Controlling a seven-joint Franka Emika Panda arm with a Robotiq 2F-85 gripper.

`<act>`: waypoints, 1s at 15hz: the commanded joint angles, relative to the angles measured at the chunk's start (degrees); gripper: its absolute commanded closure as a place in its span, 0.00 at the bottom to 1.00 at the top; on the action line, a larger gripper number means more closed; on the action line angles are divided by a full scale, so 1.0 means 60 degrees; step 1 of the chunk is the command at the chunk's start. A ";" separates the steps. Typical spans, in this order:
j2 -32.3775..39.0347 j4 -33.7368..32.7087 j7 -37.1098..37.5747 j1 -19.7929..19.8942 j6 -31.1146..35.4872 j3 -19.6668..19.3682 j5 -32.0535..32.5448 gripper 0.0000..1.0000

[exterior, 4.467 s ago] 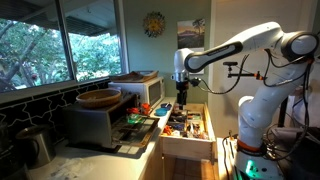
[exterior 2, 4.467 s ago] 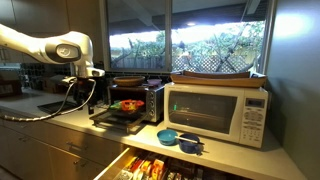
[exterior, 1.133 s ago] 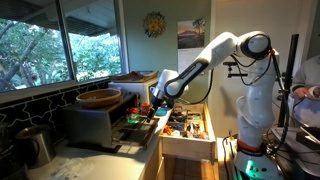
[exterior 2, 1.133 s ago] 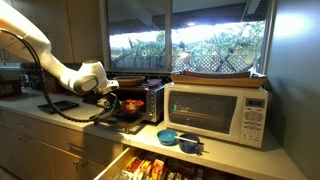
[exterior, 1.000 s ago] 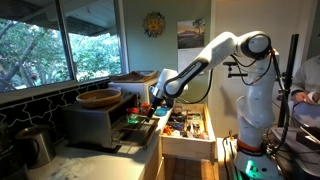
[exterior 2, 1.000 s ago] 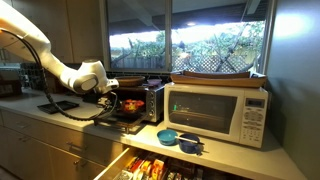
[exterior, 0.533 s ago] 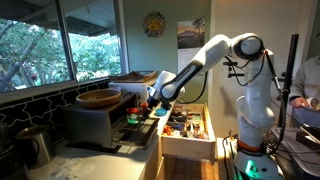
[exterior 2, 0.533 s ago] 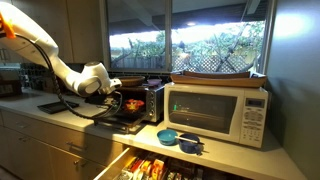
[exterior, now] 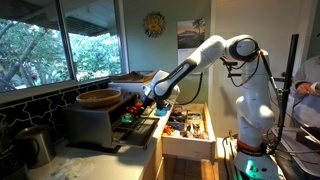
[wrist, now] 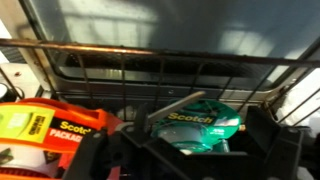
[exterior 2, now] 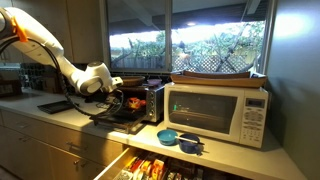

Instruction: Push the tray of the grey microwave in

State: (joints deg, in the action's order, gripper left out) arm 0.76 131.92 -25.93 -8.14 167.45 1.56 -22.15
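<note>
The grey microwave is a silver toaster-style oven with its front door dropped down; it also shows in an exterior view. The dark tray sticks partly out of its cavity and carries a green Scotch tape dispenser and a red-orange packing tape roll. My gripper is at the tray's front edge, low over the open door, also seen in an exterior view. In the wrist view the fingers look spread either side of the green tape, holding nothing. The oven's wire rack lies just beyond.
A wooden bowl sits on the oven. A white microwave stands beside it, with blue bowls in front. A pale drawer of clutter stands open below the counter edge. A kettle is nearby.
My gripper has moved towards the oven mouth, low over the door.
</note>
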 commanded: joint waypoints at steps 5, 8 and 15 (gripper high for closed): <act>-0.1839 0.0686 0.2213 0.0720 -0.3160 -0.0060 0.2273 0.00; -0.2255 0.0678 0.1786 0.0638 -0.5039 -0.0196 0.1899 0.00; -0.2265 0.0503 0.2106 0.0653 -0.5486 -0.0193 0.1877 0.00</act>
State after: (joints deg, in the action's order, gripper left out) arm -12.82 135.05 -13.45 -3.96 134.69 0.63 -11.03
